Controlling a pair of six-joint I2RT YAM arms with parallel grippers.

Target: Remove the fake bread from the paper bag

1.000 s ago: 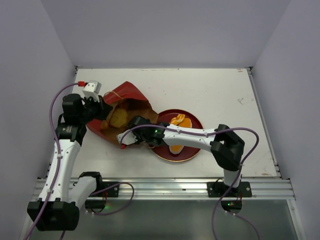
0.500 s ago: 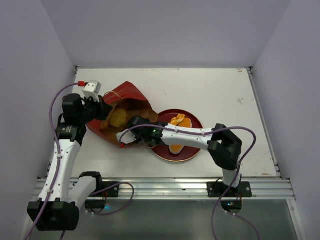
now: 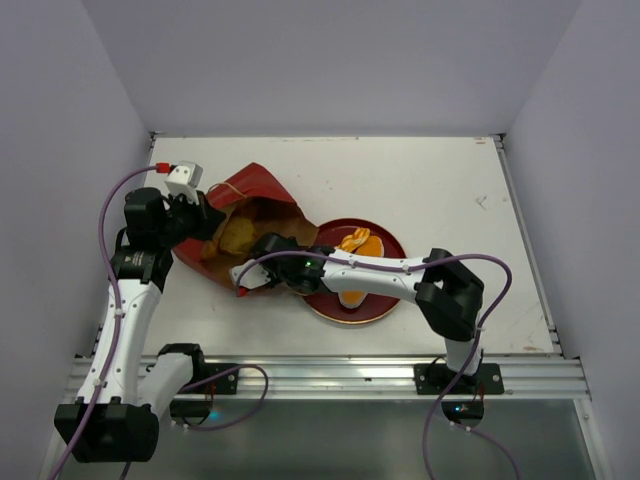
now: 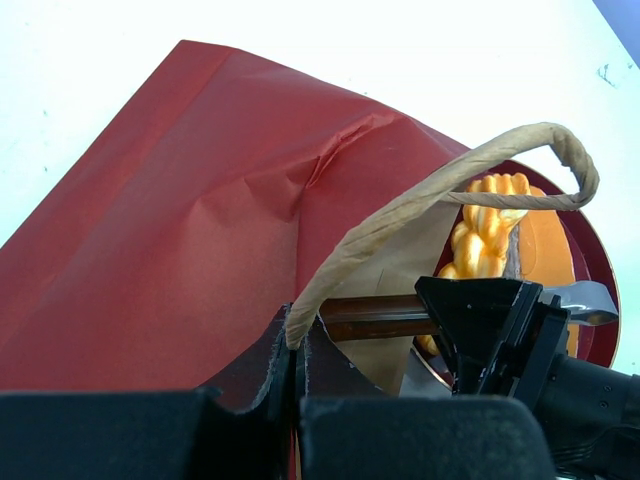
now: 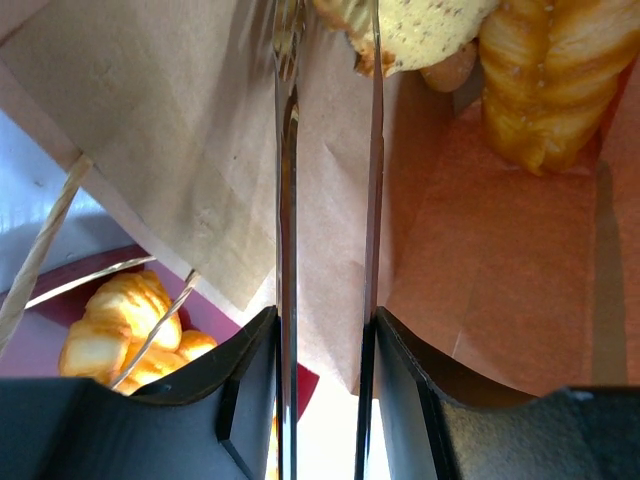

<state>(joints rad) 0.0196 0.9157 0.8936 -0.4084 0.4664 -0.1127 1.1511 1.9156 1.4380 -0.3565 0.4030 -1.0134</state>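
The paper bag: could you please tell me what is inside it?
Inside the paper bag, a speckled tan slice and a twisted golden loaf lie at the far end. The bag's walls hide anything beside or beneath them.

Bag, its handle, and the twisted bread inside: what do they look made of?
The paper bag looks like creased matte paper, red outside, brown kraft inside. Its handle seems to be twisted tan paper cord, by its spiral ridges. The twisted bread is probably moulded plastic or foam, with a glossy golden surface.
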